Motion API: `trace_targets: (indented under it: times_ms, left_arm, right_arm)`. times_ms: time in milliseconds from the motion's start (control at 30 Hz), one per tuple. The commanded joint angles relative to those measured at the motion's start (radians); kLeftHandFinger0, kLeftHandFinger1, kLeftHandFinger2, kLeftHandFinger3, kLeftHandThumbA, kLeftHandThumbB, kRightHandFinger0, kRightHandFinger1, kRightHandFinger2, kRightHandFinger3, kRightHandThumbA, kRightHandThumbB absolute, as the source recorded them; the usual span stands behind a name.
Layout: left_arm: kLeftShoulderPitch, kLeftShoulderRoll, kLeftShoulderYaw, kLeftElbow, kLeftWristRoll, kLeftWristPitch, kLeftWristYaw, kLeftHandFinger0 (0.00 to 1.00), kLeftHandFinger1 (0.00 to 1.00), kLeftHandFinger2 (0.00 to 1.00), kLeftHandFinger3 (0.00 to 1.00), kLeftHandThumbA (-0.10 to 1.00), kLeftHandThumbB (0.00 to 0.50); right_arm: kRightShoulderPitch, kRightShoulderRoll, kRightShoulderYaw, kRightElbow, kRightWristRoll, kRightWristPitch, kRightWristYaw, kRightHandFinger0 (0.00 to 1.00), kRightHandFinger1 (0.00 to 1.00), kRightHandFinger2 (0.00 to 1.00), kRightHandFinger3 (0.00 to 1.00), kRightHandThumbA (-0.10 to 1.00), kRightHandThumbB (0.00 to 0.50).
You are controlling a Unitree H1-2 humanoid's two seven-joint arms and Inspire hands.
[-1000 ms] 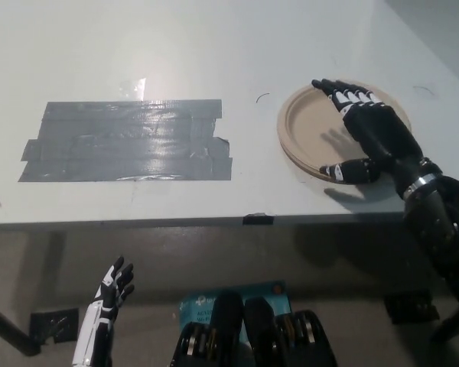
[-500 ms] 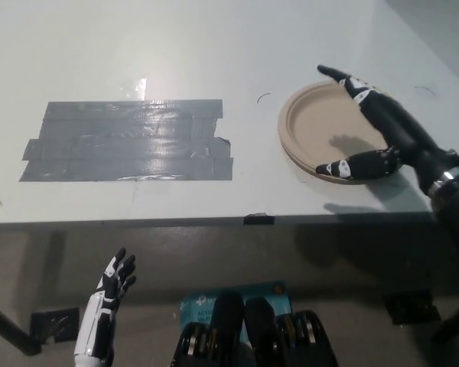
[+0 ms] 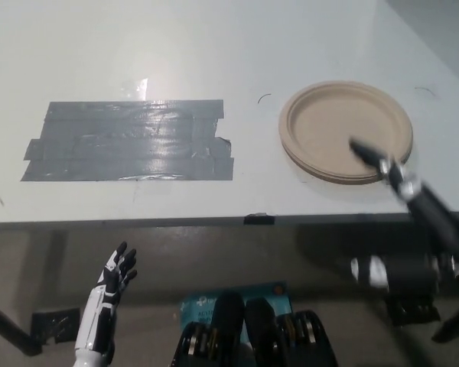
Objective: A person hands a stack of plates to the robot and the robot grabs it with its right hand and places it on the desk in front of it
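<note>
Plate stack (image 3: 340,126) lies flat on the counter (image 3: 214,46), toward the front-right corner, right of the grey tape patch (image 3: 126,141). Right hand (image 3: 432,214) is blurred, fingers spread, holding nothing, one fingertip over the stack's front rim. Left hand (image 3: 111,287) hangs below the front edge, fingers apart. Placement looks done. Next: clear the right hand without nudging the rim.

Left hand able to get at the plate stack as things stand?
Probably not directly. The left hand hangs open below the desk edge at lower left, while the plate stack lies on the desk's far right. The right hand, open beside the stack, is far better placed.
</note>
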Motion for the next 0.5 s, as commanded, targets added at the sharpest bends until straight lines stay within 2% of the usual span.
trace_targets:
  times_ms: [0, 67, 100, 133, 233, 367, 467]
  left_arm:
    - [0.015, 0.012, -0.014, -0.024, 0.01, -0.009, -0.012, 1.0, 1.0, 1.0, 1.0, 1.0, 0.165]
    - [0.02, 0.011, -0.015, -0.022, 0.011, -0.012, -0.011, 1.0, 1.0, 1.0, 1.0, 1.0, 0.165]
    - [0.019, 0.012, -0.014, -0.021, 0.01, -0.012, -0.011, 1.0, 1.0, 1.0, 1.0, 1.0, 0.169]
    - [0.018, 0.012, -0.015, -0.02, 0.01, -0.012, -0.011, 1.0, 1.0, 1.0, 1.0, 1.0, 0.169]
    - [0.034, 0.012, -0.02, -0.027, 0.016, -0.016, -0.011, 1.0, 1.0, 1.0, 1.0, 1.0, 0.171]
    - [0.045, 0.011, -0.021, -0.021, 0.009, -0.021, -0.013, 1.0, 1.0, 1.0, 1.0, 1.0, 0.182]
    - [0.062, 0.008, -0.024, -0.026, 0.01, -0.019, -0.012, 1.0, 1.0, 1.0, 1.0, 1.0, 0.184]
  right_arm:
    - [0.182, 0.128, -0.101, 0.013, 0.202, -0.155, -0.04, 1.0, 1.0, 1.0, 1.0, 1.0, 0.346]
    - [0.203, 0.168, -0.103, 0.094, 0.176, -0.171, -0.035, 1.0, 1.0, 1.0, 1.0, 1.0, 0.33]
    - [0.208, 0.188, -0.103, 0.142, 0.164, -0.179, -0.028, 1.0, 1.0, 1.0, 1.0, 1.0, 0.294]
    - [0.209, 0.199, -0.105, 0.166, 0.159, -0.188, -0.021, 1.0, 1.0, 1.0, 1.0, 1.0, 0.281]
    - [0.224, 0.234, -0.106, 0.262, 0.137, -0.224, 0.0, 1.0, 1.0, 1.0, 1.0, 1.0, 0.257]
    - [0.221, 0.238, -0.093, 0.333, 0.087, -0.247, 0.004, 1.0, 1.0, 1.0, 1.0, 1.0, 0.203]
    - [0.226, 0.23, -0.087, 0.359, 0.063, -0.257, 0.005, 1.0, 1.0, 1.0, 1.0, 1.0, 0.206]
